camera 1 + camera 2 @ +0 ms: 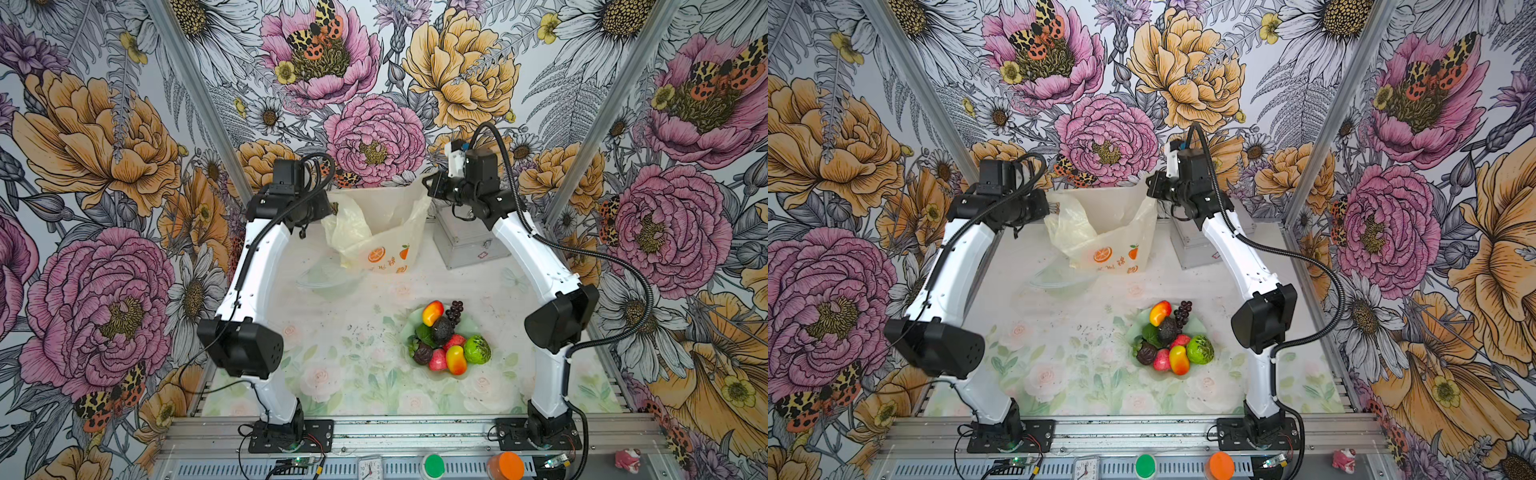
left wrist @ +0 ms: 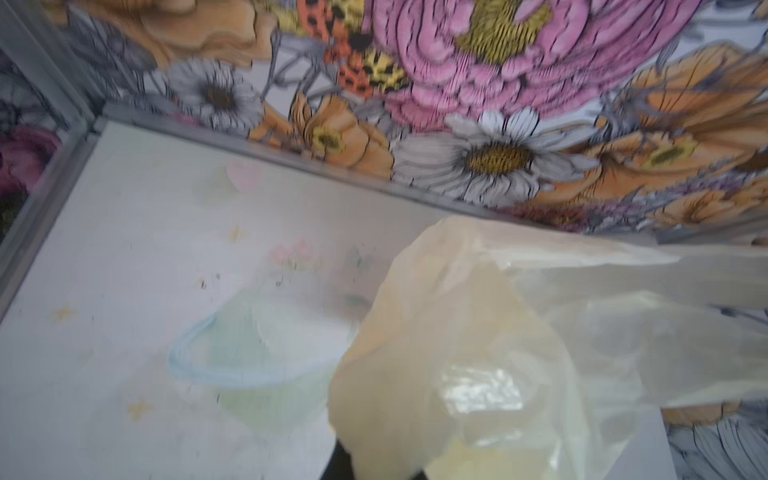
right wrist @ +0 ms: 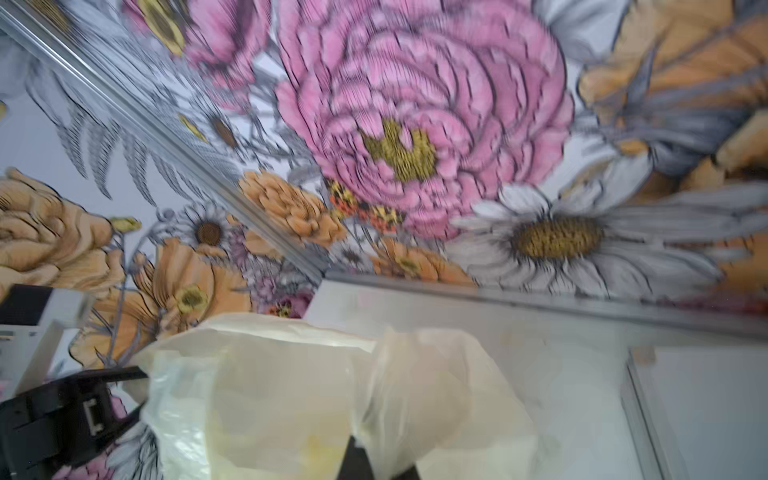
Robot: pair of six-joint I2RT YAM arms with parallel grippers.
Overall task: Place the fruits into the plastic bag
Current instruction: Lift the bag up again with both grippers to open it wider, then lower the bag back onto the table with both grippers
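The plastic bag (image 1: 380,232) (image 1: 1104,232) hangs at the back centre, cream-white with orange citrus prints, its mouth stretched between both grippers. My left gripper (image 1: 332,208) (image 1: 1052,205) is shut on the bag's left rim. My right gripper (image 1: 430,189) (image 1: 1152,191) is shut on the right rim. In both wrist views the bag (image 2: 457,353) (image 3: 311,395) drapes over the jaws and hides them. The fruits (image 1: 449,336) (image 1: 1173,340) lie piled on a pale green dish (image 1: 471,322) at the front right: a mango (image 1: 432,312), grapes (image 1: 456,309), a bumpy green fruit (image 1: 477,350).
A silver metal case (image 1: 465,245) stands behind the right arm at the back right. A clear bowl (image 1: 328,278) lies on the table under the bag's left side. Green (image 1: 433,465) and orange (image 1: 505,465) buttons sit on the front rail.
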